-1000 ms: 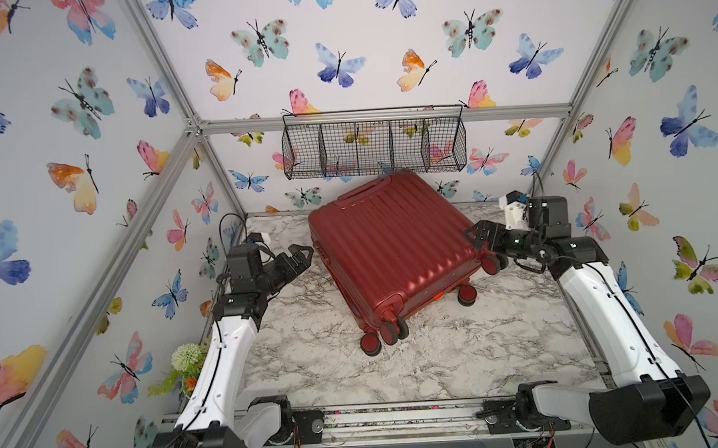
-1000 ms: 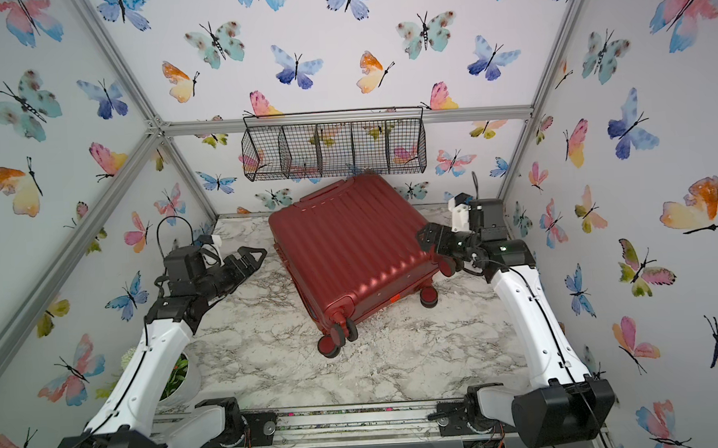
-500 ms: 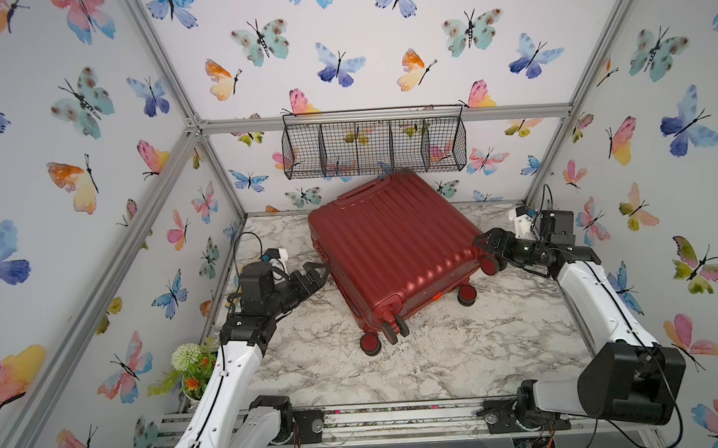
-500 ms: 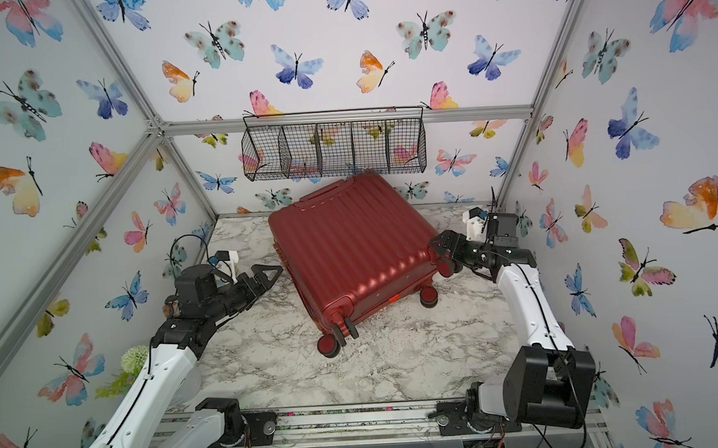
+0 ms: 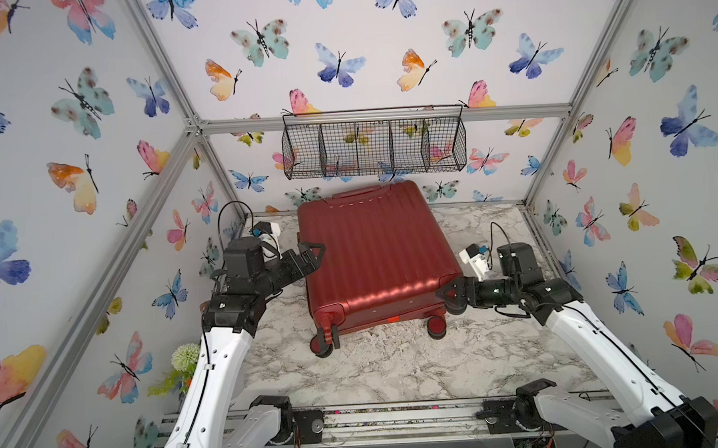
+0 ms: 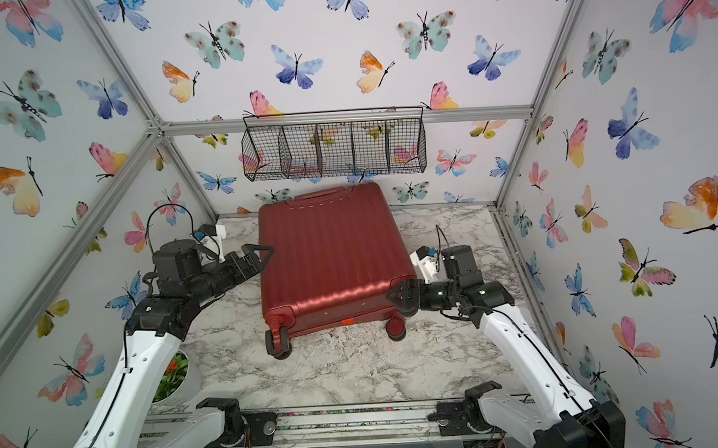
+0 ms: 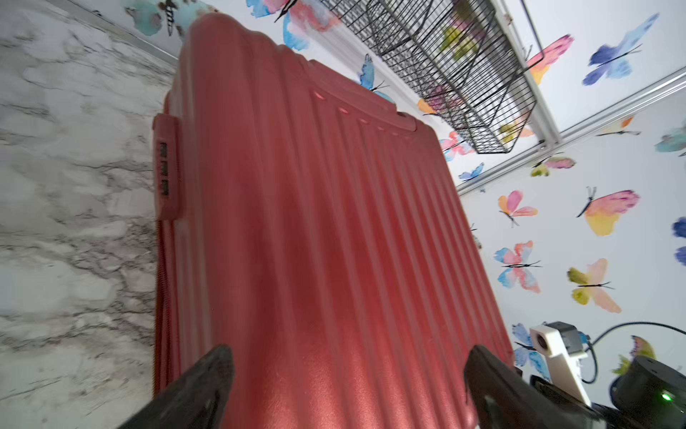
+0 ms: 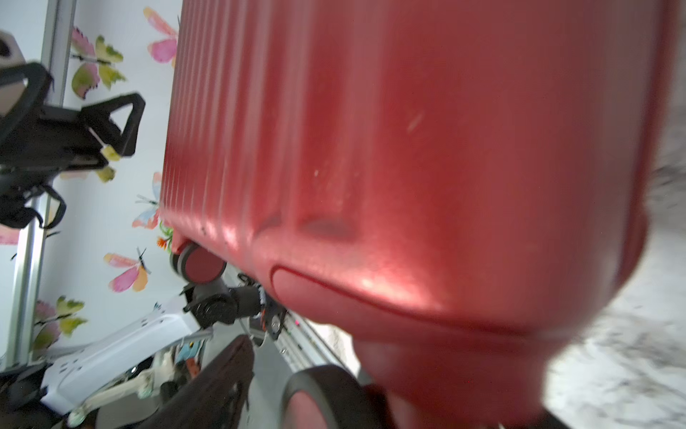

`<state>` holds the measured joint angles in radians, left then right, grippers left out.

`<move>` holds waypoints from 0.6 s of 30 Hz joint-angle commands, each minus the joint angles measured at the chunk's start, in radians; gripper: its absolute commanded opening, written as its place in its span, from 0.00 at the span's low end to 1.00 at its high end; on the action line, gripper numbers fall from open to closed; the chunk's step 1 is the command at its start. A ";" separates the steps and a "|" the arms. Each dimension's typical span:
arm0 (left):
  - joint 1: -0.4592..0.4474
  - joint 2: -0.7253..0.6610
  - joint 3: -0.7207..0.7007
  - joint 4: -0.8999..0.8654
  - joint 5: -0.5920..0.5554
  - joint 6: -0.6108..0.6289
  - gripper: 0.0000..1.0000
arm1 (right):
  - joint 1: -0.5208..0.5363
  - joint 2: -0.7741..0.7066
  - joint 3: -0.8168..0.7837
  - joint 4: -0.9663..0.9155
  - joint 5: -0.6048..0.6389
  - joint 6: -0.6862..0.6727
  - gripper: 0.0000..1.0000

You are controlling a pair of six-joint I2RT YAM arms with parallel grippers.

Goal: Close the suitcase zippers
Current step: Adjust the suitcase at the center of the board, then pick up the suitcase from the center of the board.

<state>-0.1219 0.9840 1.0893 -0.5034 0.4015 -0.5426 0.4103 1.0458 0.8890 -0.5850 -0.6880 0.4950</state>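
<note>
The suitcase (image 5: 375, 253) is square to us now! 1 second ago it sat skewed across the desk (image 5: 397, 373); now it lies flat, ribbed shell up, wheel end facing the front rail and handle end toward the back wall, under the wire basket (image 5: 375, 147). Both arms are still close in. The left arm (image 5: 228, 309), which was already close to the case, now has its jaws just beside the left long side, spread as wide as they go and holding nothing. The right arm (image 5: 560, 303) has moved toward the front with the near right corner, just above the wheel (image 5: 436, 325). Its jaws sit against the shell there, but only 1 finger (image 8: 222, 371) shows in the right wrist view; they stand wide open and grip nothing. What does the turn buy? The left wrist view now looks straight along the side carrying the lock (image 7: 165, 167), with the zipper track (image 7: 162, 289) running down from it. No pull shows there, and I cannot tell whether the track is meshed. My read: this is positioning, zipping not yet begun, and finding a pull comes next.
</note>
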 commanded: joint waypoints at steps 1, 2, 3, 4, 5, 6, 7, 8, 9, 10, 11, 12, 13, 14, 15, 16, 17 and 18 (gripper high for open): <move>-0.069 -0.011 0.056 -0.134 -0.119 0.075 0.98 | 0.171 0.005 -0.016 0.156 0.036 0.182 0.84; -0.144 -0.004 0.080 -0.142 -0.184 0.072 0.99 | 0.267 0.039 0.011 0.192 0.093 0.209 0.84; -0.225 0.006 0.102 -0.149 -0.243 0.065 0.98 | 0.355 0.086 0.050 0.209 0.152 0.219 0.84; -0.288 0.019 0.116 -0.156 -0.279 0.053 0.98 | 0.420 0.130 0.085 0.216 0.183 0.225 0.84; -0.341 0.029 0.125 -0.158 -0.302 0.037 0.98 | 0.472 0.186 0.123 0.224 0.188 0.225 0.84; -0.377 0.033 0.125 -0.158 -0.318 0.018 0.98 | 0.503 0.229 0.158 0.221 0.183 0.214 0.84; -0.400 0.029 0.120 -0.161 -0.334 0.005 0.98 | 0.510 0.247 0.182 0.200 0.187 0.197 0.84; -0.414 0.018 0.113 -0.165 -0.351 -0.012 0.98 | 0.509 0.241 0.186 0.200 0.189 0.185 0.86; -0.421 -0.001 0.102 -0.165 -0.358 -0.027 0.98 | 0.507 0.214 0.172 0.212 0.214 0.182 0.89; -0.426 -0.019 0.092 -0.165 -0.359 -0.041 0.98 | 0.501 0.187 0.157 0.222 0.234 0.184 0.91; -0.438 -0.038 0.081 -0.165 -0.361 -0.053 0.98 | 0.483 0.161 0.146 0.205 0.235 0.172 0.94; -0.458 -0.048 0.073 -0.166 -0.366 -0.066 0.98 | 0.460 0.150 0.145 0.168 0.218 0.150 0.95; -0.494 -0.056 0.065 -0.168 -0.377 -0.083 0.98 | 0.427 0.142 0.154 0.096 0.219 0.115 0.96; -0.546 -0.057 0.058 -0.172 -0.403 -0.102 0.98 | 0.394 0.131 0.166 0.018 0.252 0.075 0.96; -0.599 -0.054 0.049 -0.174 -0.434 -0.123 0.98 | 0.361 0.115 0.167 -0.037 0.284 0.047 0.97; -0.667 -0.049 0.041 -0.180 -0.474 -0.150 0.98 | 0.308 0.094 0.168 -0.086 0.322 0.017 0.97; -0.738 -0.036 0.034 -0.186 -0.512 -0.179 0.99 | 0.253 0.071 0.164 -0.126 0.360 -0.009 0.98; -0.800 -0.024 0.031 -0.193 -0.545 -0.209 0.98 | 0.208 0.053 0.161 -0.150 0.400 -0.028 0.99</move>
<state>-0.8001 0.9405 1.1355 -0.6567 -0.0162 -0.6563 0.7086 1.1393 1.0389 -0.5728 -0.4168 0.5644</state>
